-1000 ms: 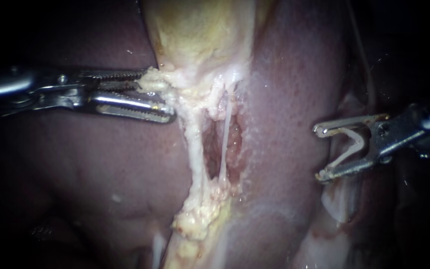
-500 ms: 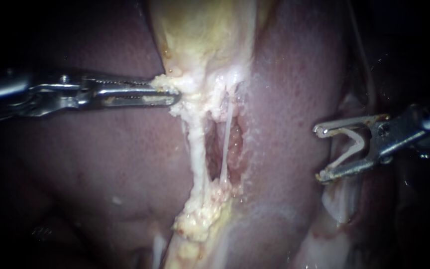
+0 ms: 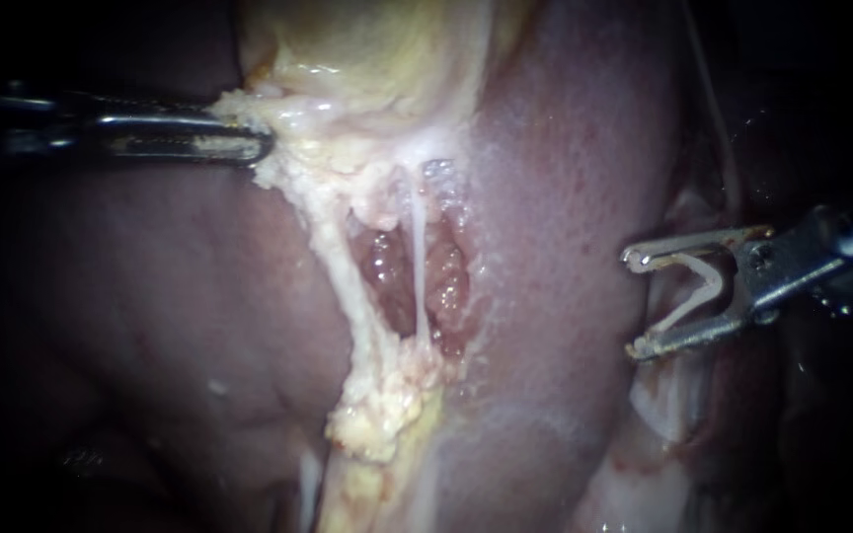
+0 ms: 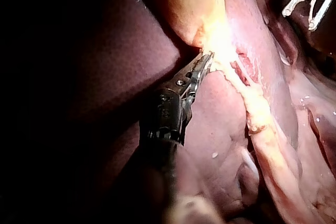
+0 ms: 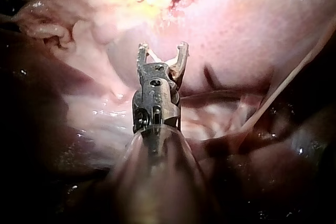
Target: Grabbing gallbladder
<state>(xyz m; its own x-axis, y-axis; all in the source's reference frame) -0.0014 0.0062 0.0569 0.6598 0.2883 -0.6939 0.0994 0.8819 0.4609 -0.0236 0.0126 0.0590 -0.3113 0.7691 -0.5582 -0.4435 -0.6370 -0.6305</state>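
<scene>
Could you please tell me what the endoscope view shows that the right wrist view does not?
Only the endoscope view: the left instrument, its jaws shut on the edge of the gallbladder. Only the right wrist view: the full length of shaft behind the right instrument. Both: the right instrument's jaws open and holding nothing, and the liver.

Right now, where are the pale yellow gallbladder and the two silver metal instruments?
pale yellow gallbladder [image 3: 367,59]: endoscope view, on its smooth wall.
left silver instrument [image 3: 254,148]: endoscope view, jaw tips shut on gallbladder edge.
right silver instrument [image 3: 634,301]: endoscope view, between its open jaw tips.
</scene>
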